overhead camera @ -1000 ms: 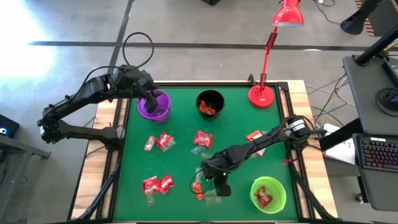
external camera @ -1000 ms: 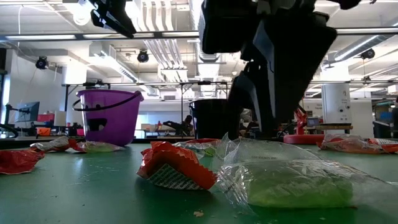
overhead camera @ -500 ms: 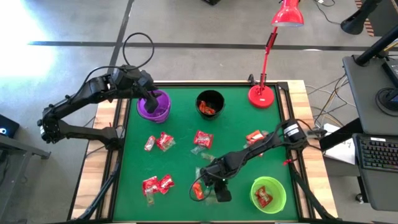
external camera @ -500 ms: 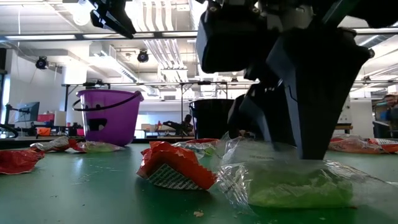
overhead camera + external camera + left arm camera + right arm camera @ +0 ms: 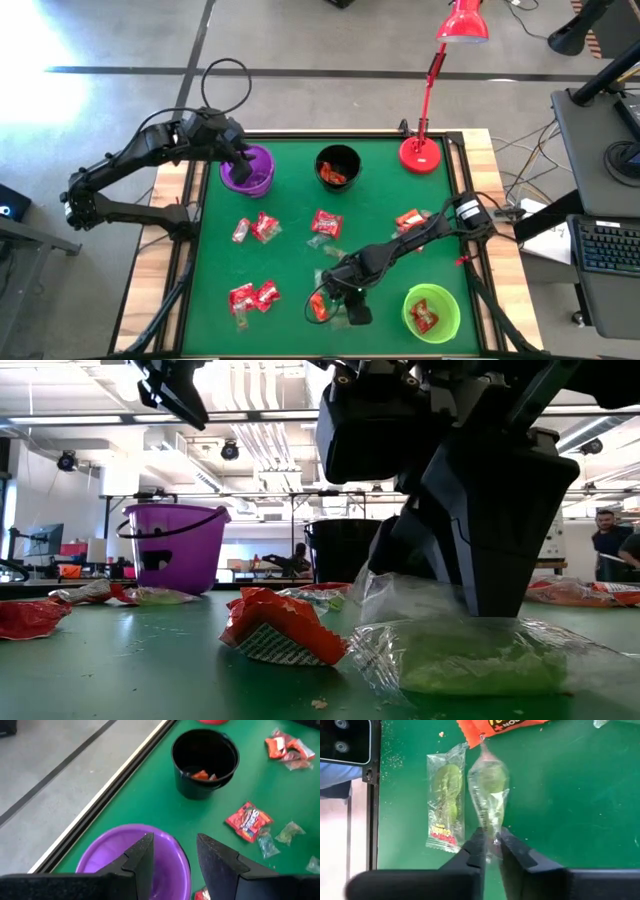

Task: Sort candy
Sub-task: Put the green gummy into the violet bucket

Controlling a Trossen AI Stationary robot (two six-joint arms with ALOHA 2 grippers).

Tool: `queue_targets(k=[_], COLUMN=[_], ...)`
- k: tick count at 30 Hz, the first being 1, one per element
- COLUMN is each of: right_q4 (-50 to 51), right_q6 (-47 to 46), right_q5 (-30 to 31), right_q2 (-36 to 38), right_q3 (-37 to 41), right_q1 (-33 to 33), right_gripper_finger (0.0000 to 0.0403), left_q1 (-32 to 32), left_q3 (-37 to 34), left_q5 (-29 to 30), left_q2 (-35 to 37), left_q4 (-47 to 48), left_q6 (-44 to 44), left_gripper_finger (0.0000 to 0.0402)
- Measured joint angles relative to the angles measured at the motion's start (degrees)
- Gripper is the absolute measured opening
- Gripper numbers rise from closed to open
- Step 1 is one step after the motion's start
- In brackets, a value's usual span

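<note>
Your purple cup (image 5: pixel 247 170) shows nothing inside; the black cup (image 5: pixel 337 167) and green cup (image 5: pixel 431 312) each hold red candy. Your right gripper (image 5: pixel 490 844), lower than a second ago, has pinched shut on a clear sweet (image 5: pixel 489 795) at the table's near edge, its long axis running straight away from the fingers. Your left gripper (image 5: pixel 172 856) hangs open, empty, over the purple cup.

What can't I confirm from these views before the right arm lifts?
- Purple plastic cup: contents hidden in the high view by the left gripper, open above it; the left wrist view cuts it off.
- Clear-wrapped green candy pinched by the right gripper: the low view's arm hides the grip.
- Wrapper print: too small.
</note>
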State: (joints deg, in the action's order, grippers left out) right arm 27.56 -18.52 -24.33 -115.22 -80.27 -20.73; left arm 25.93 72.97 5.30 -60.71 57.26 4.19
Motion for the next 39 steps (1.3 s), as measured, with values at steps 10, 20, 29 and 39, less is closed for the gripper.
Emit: queue_targets(k=[10,20,29,39], right_q4=[2.1,1.62,-2.02,-13.64], right_q6=[-0.64,-4.52,-4.0,-3.52], right_q5=[1.18,18.58,25.19,25.93], right_q2=[2.54,14.3,21.92,23.91], right_q3=[0.09,0.09,0.09,-0.21], right_q1=[2.04,6.67,13.97,21.65], right_gripper_finger=[0.0009,0.0009,0.0009,0.0009], left_q1=[-0.02,-0.02,-0.02,-0.15], left_q3=[-0.04,-0.04,-0.06,-0.07], left_q5=[-3.58,-20.22,-31.92,-38.32], left_q2=[-0.58,-3.24,-4.42,-7.0], left_q4=[0.87,-1.37,-8.26,-9.5], left_q6=[2.97,3.79,-4.63,-10.76], left_gripper_finger=[0.013,0.013,0.013,0.013])
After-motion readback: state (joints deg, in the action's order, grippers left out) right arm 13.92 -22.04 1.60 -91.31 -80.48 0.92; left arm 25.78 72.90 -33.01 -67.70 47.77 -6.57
